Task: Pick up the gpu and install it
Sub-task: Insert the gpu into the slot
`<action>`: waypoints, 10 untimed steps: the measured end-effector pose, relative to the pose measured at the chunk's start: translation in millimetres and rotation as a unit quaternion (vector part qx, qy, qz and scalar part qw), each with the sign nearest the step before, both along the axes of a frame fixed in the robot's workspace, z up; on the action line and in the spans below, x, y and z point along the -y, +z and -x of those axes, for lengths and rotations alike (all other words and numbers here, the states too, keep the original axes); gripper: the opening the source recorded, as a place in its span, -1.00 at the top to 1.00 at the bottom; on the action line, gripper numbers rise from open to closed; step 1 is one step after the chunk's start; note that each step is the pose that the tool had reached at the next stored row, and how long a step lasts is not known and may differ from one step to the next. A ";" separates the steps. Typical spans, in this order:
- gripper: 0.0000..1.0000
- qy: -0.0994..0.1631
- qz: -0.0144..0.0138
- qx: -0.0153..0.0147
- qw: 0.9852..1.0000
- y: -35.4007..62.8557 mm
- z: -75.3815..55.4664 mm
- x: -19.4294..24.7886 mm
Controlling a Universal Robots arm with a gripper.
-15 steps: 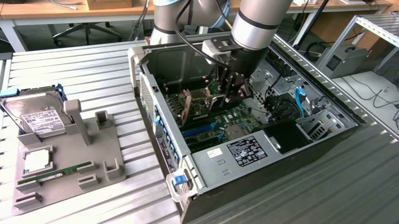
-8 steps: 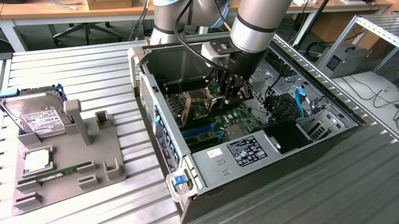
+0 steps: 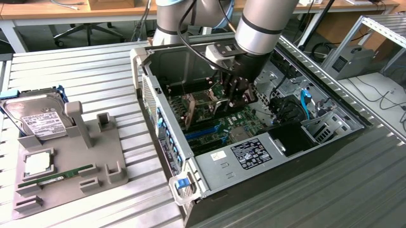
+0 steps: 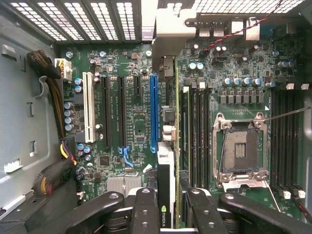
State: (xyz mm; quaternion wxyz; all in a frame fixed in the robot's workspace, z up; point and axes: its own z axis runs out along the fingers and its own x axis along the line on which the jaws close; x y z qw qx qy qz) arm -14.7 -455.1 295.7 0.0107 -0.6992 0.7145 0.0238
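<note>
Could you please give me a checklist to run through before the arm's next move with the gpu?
1. gpu clamped in the gripper: ok.
2. Gripper inside the open case: ok.
3. Blue slot free of other cards: ok.
4. Silver bracket pointing toward the vented rear wall: ok.
5. Card edge lined up over the blue slot: cannot tell.
6. gpu seated in a slot: not ok, not yet pressed in.
</note>
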 end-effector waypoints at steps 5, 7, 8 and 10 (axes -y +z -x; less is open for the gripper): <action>0.46 0.000 0.000 0.000 1.000 0.0 0.0 0.1; 0.46 0.000 0.000 0.000 1.000 0.0 0.5 0.1; 0.46 0.000 0.000 0.000 1.000 0.0 1.1 0.1; 0.46 0.000 0.000 0.000 1.000 0.0 2.3 0.1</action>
